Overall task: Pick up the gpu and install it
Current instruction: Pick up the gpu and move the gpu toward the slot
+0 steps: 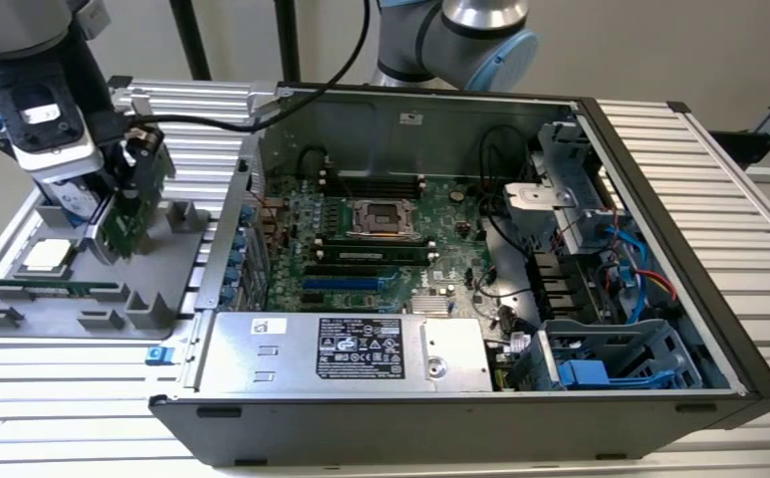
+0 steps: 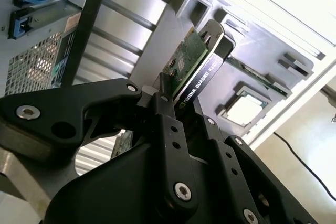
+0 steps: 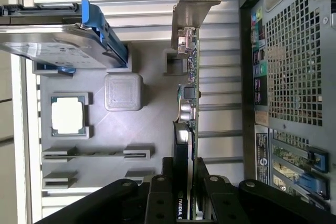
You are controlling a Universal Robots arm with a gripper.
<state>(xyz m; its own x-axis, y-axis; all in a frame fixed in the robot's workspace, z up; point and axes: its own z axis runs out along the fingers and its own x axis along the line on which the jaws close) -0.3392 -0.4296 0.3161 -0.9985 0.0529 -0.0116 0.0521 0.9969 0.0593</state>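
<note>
At the exterior view's left the tool (image 1: pixel 129 184) grips the gpu (image 1: pixel 125 227) at the grey tray (image 1: pixel 53 321), the upright hard drive (image 3: pixel 52 45) near. The case wall (image 1: pixel 232 239) rises between them and the motherboard (image 1: pixel 358 249), open from above; the power supply (image 1: pixel 345 351) and cables (image 1: pixel 624 269) crowd its lower and right sides.

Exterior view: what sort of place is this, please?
Probably a robot workbench for assembling computers, perhaps in a laboratory. An open black computer case lies on a ribbed aluminium table, a grey parts tray sits beside it, and the black gripper grips a thin green gpu card with a silver bracket.
</note>
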